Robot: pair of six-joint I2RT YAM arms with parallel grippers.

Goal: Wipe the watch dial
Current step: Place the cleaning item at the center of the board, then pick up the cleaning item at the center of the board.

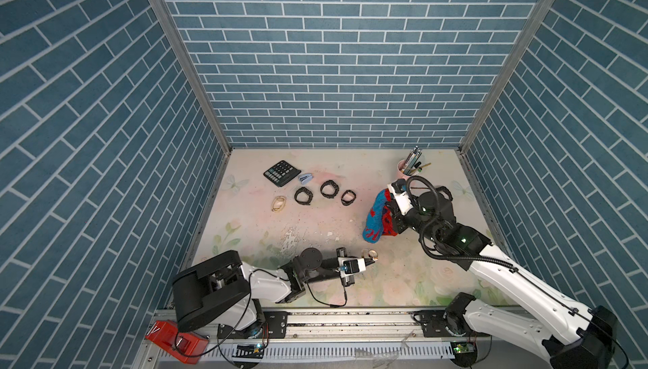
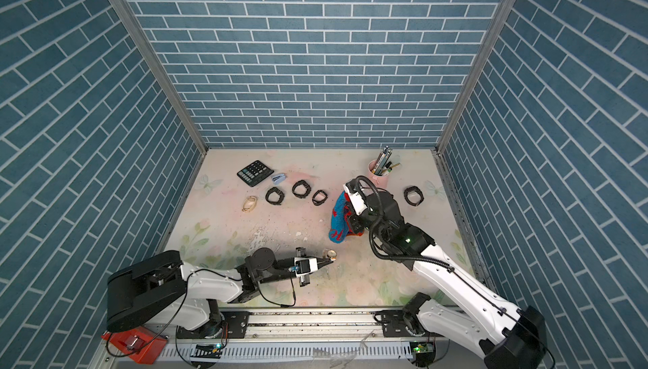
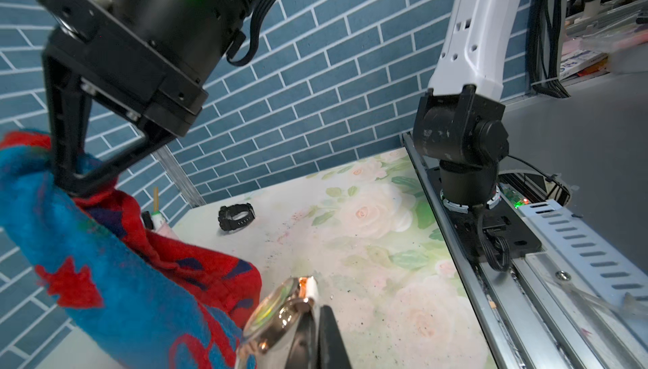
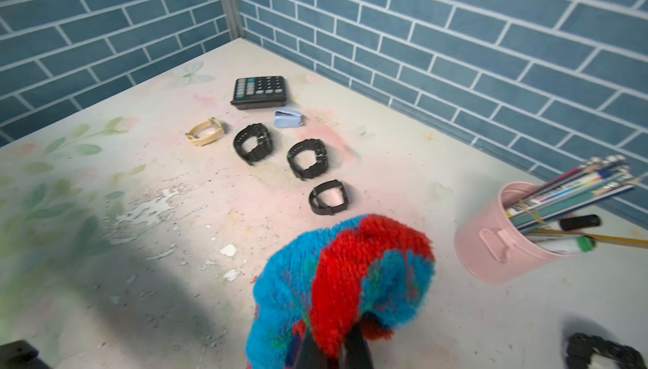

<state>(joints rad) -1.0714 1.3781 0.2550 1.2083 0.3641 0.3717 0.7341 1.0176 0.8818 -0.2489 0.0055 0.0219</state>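
Observation:
A rose-gold watch (image 3: 280, 309) with a round glass dial is pinched at its edge by my left gripper (image 3: 315, 344), which is shut on it near the table's front middle; in both top views the watch (image 1: 371, 253) (image 2: 331, 253) sits at the fingertips. A fluffy blue and red cloth (image 1: 375, 218) (image 4: 343, 272) hangs from my right gripper (image 4: 331, 349), shut on it, behind and to the right of the watch. In the left wrist view the cloth (image 3: 115, 279) hangs right beside the dial; contact cannot be told.
At the back lie a black calculator (image 1: 282, 172), a small blue stapler (image 1: 305, 178), three black watches (image 1: 329, 188), a beige watch (image 1: 279, 203) and a pink cup of pencils (image 1: 406, 169). Another black watch (image 2: 413, 195) lies far right. The arms' rail (image 1: 350, 325) runs along the front.

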